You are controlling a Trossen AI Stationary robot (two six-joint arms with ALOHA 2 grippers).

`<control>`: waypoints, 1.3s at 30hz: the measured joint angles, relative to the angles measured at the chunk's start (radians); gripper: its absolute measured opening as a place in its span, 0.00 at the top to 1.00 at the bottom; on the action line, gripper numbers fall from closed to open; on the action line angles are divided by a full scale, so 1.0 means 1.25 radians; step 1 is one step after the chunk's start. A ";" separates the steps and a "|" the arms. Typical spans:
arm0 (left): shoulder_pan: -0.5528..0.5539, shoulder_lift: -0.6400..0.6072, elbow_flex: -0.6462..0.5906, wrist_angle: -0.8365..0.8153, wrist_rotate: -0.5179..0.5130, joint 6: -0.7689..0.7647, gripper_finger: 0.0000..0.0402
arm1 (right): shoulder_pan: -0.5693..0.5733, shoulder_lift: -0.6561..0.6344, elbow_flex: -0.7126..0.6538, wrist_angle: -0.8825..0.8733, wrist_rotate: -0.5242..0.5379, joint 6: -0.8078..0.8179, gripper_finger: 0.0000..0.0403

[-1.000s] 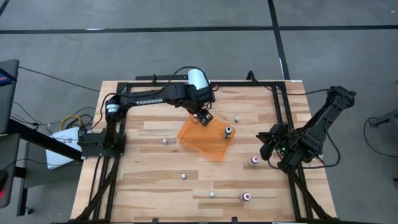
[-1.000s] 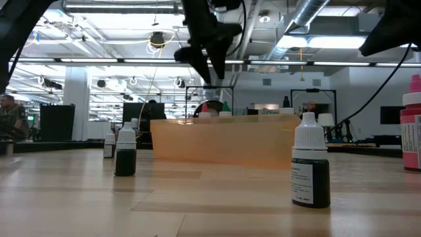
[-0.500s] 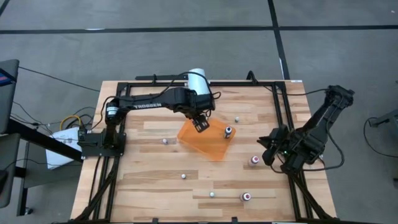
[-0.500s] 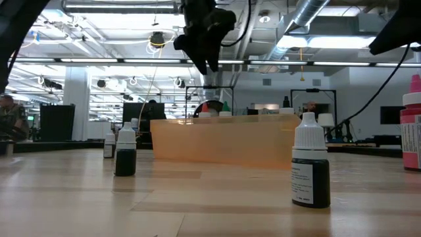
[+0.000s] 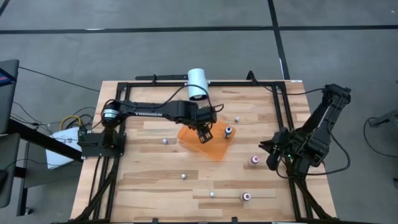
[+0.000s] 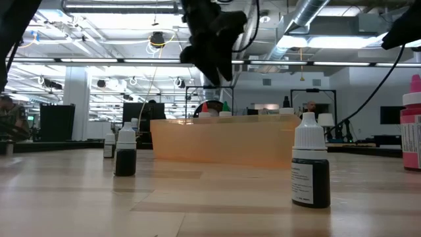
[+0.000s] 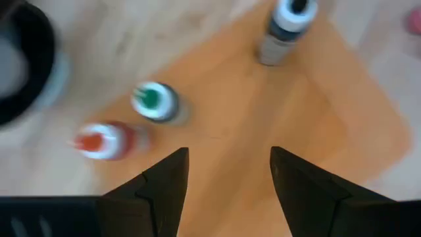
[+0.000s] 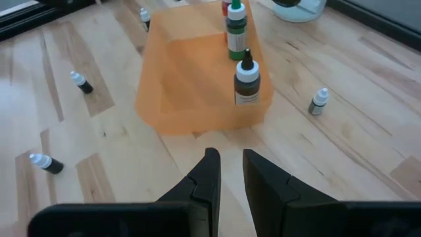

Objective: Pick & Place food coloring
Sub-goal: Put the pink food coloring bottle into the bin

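The food coloring is a set of tiny bottles. Three stand in the orange tray (image 5: 211, 144): a green-topped one (image 7: 154, 102), a red-topped one (image 7: 105, 141) and a dark one (image 7: 286, 26). Others stand loose on the table, among them two pink ones (image 5: 254, 160) (image 5: 245, 196) and small dark ones (image 5: 165, 141) (image 5: 183, 176). My left gripper (image 7: 227, 155) hovers open over the tray (image 5: 203, 134), with nothing between its fingers. My right gripper (image 8: 230, 158) waits at the table's right side (image 5: 271, 155). It points toward the tray, and its fingers stand a narrow gap apart and empty.
A large white cylinder (image 5: 198, 84) stands at the far edge, behind the tray. A black frame (image 5: 280, 112) borders the wooden table. Another small bottle (image 5: 236, 118) stands on the far side of the tray, and one (image 5: 211, 194) stands near the front edge.
My left gripper has moved from the tray's far side toward the table's near edge. It has sunk a little and rolled somewhat, and it now hangs over the tray's middle. Its finger gap is unchanged. The bottles and the tray have stayed in place.
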 joint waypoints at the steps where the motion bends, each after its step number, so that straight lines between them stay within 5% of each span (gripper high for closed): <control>1: -0.003 -0.014 -0.030 0.025 0.005 -0.008 0.49 | 0.000 0.000 0.000 0.000 0.000 0.001 0.86; 11: -0.017 -0.310 -0.399 0.274 -0.043 -0.079 0.49 | 0.000 0.000 0.000 -0.011 -0.024 -0.005 0.86; 20: -0.046 -0.602 -0.735 0.490 -0.045 -0.127 0.49 | -0.046 0.000 0.000 -0.018 -0.189 -0.096 0.86; 30: -0.106 -0.833 -0.842 0.442 -0.174 -0.177 0.49 | -0.145 0.000 0.000 0.136 -0.364 -0.395 0.85; 39: -0.210 -0.920 -0.844 0.338 -0.321 -0.251 0.49 | -0.249 0.000 0.000 0.174 -0.502 -0.505 0.74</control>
